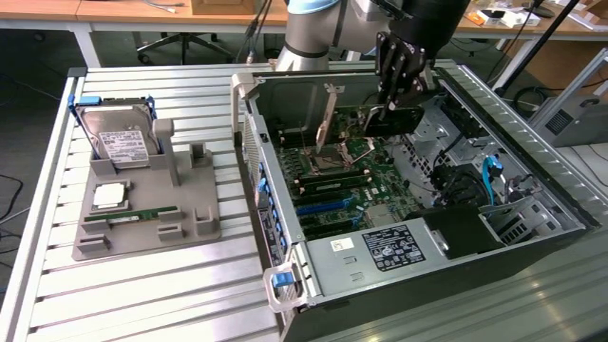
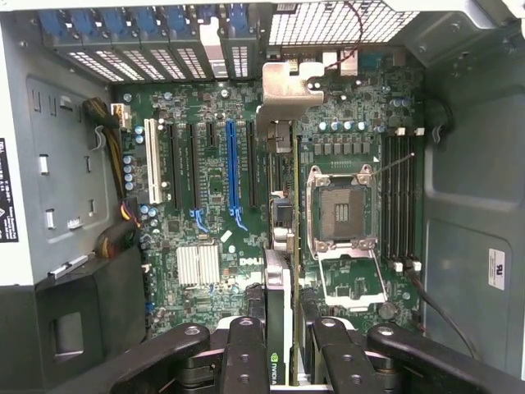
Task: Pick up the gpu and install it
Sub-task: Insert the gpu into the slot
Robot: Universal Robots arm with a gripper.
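My gripper is shut on the gpu, a thin dark card that hangs on edge inside the open computer case, above the motherboard. Its silver end bracket points toward the case's rear wall. In the wrist view the gpu shows edge-on between my black fingers, with the bracket at its far end. The card hangs between the blue slot and the processor socket, apart from the board.
A grey fixture tray on the slatted table at the exterior view's left holds a hard drive, a processor chip and a green RAM stick. The power supply and cables sit inside the case.
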